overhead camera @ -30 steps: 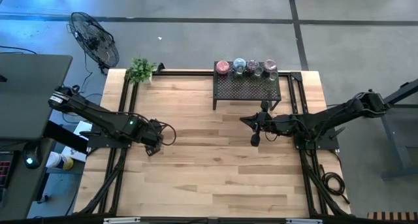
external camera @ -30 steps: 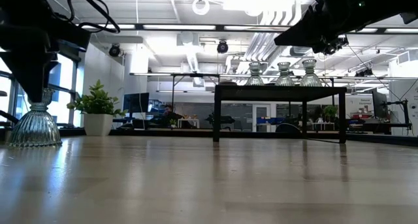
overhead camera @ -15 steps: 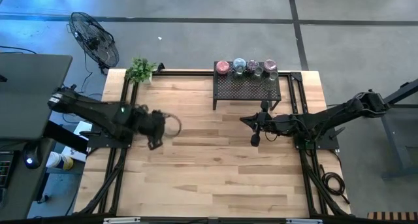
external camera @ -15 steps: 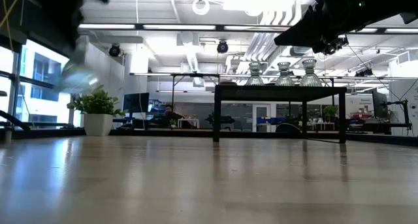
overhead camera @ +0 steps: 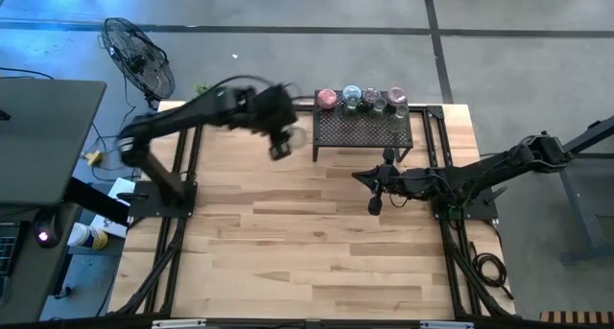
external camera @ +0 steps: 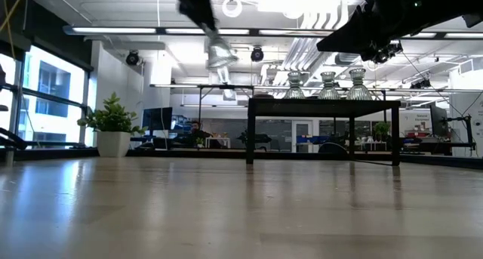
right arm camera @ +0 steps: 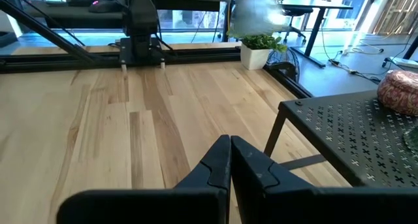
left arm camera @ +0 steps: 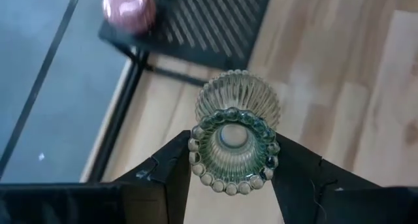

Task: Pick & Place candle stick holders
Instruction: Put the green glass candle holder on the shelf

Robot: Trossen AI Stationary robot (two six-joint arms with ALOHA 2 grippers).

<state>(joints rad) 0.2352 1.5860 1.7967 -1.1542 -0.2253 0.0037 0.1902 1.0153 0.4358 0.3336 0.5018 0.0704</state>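
My left gripper (overhead camera: pixel 281 137) is shut on a clear ribbed glass candle stick holder (left arm camera: pixel 234 129) high above the table, just left of the black mesh rack (overhead camera: pixel 363 129). The holder shows in the low view (external camera: pixel 219 57) and, blurred, in the right wrist view (right arm camera: pixel 258 15). Several holders stand along the rack's far edge, among them a pink one (overhead camera: pixel 327 98), a light blue one (overhead camera: pixel 351 96) and a mauve one (overhead camera: pixel 371 101). My right gripper (overhead camera: pixel 374 206) is shut and empty, in front of the rack. My left gripper pinches the holder's beaded round end (left arm camera: pixel 196 160) between its two fingers, one on each side. The ribbed wider end (left arm camera: pixel 238 96) points away from the fingers. The holder is lifted clear of the table and hangs tilted in the low view.
A small potted plant (external camera: pixel 113 123) stands at the table's far left corner. A fan (overhead camera: pixel 139 56) stands on the floor beyond it. The rack's near part (right arm camera: pixel 366 139) is bare mesh. Bare wood lies across the middle and near side of the table (overhead camera: pixel 307 252).
My left gripper has lifted the clear holder off the table's left side and swung it up, toward the far edge and right, to just beside the rack. The holder was upright on the wood and is now high in the air and tilted.
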